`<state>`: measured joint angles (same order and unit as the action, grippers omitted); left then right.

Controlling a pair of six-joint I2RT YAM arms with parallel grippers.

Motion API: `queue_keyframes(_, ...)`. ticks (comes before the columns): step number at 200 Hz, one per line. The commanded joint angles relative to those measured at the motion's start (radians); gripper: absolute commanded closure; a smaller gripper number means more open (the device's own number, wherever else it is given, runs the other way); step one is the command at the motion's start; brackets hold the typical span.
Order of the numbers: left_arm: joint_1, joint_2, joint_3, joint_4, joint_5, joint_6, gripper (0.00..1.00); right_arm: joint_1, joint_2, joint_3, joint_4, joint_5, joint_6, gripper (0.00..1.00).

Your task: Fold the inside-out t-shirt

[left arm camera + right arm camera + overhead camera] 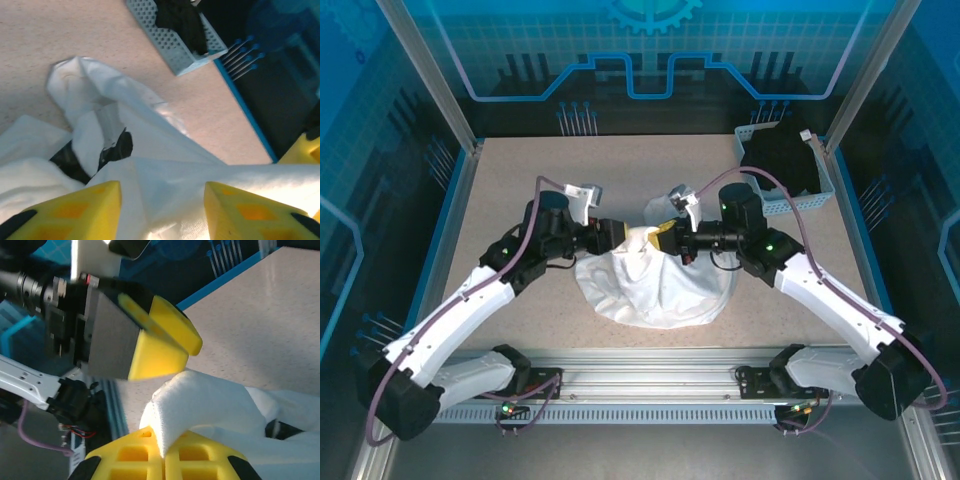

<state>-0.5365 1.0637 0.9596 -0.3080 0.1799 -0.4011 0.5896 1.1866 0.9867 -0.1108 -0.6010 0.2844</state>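
Right fingers (131,456) pinch the shirt (655,285) tight. Left fingers (90,207) stand apart around it. Best to close them on cloth before pulling.

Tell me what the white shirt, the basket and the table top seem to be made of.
Shirt: thin soft knit cloth, probably cotton; it crumples and folds limply. Basket: pale moulded plastic, likely; perforated walls. Table top: speckled beige, matte, perhaps laminate.
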Motion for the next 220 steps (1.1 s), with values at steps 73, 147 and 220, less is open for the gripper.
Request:
queue_keyframes(73, -0.255, -0.101, 0.025, -0.067, -0.372, 0.247, 0.61, -0.039, 0.087, 0.072, 0.097, -0.114, 0.244, 1.0)
queue_keyframes(147, -0.274, 0.044, 0.116, -0.103, -0.33, 0.282, 0.62, -0.047, 0.072, 0.058, 0.093, -0.124, 0.24, 1.0)
queue_keyframes(220, -0.269, 0.098, 0.125, -0.098, -0.37, 0.291, 0.7, -0.057, 0.056, 0.048, 0.075, -0.124, 0.228, 1.0)
